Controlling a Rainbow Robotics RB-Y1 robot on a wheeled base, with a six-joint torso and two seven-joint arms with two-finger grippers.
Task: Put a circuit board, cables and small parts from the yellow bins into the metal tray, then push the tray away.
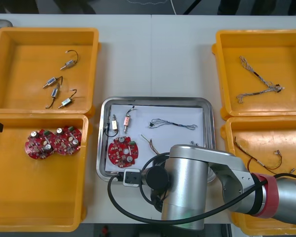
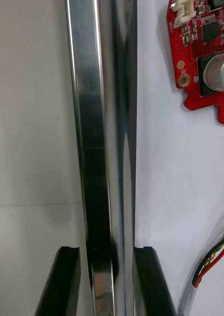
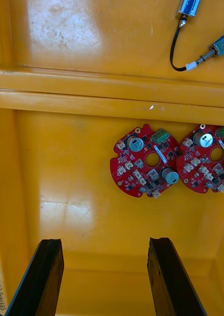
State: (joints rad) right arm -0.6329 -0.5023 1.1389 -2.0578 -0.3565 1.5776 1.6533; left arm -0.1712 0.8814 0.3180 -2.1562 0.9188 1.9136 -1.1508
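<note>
The right gripper point(image 2: 107, 249) pinched the tray point(image 2: 99, 123) rim at 6 o'clock — board point(image 1: 123, 150) inside at 7 o'clock; left gripper point(image 3: 104, 247) — fingers point(image 3: 42, 276) spread — hung over the table's 8 o'clock bin point(image 3: 67, 163)

Bright, even overhead light; glare streaks the tray point(image 2: 87, 98) rim (mirror-like), soft sheen on the bin point(image 3: 62, 212) floor left of it.
</note>
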